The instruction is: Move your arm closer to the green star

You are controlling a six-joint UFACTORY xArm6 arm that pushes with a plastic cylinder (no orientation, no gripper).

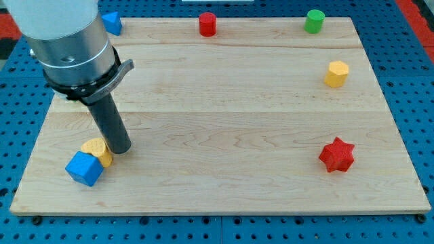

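My end effector is a plain dark rod with no jaws, so it neither opens nor closes and holds nothing. My tip (121, 150) rests on the worktop (224, 122) near the view's bottom left, just beside a yellow block (97, 149) whose shape I cannot make out. A blue cube (84, 169) touches that block on its lower left.

Further out are a blue block (112, 22) at the top left, a red cylinder (207, 24), a green cylinder (314, 21), a yellow hexagon (336, 73) and a red star (337, 154).

Only a sliver of what is likely the green star shows at the left, just under the arm's wide part (the arm covers the rest). To do this well I would not settle for the green cylinder. I would first slide away from the yellow block toward open board, without nudging anything, until the star shows clearly.
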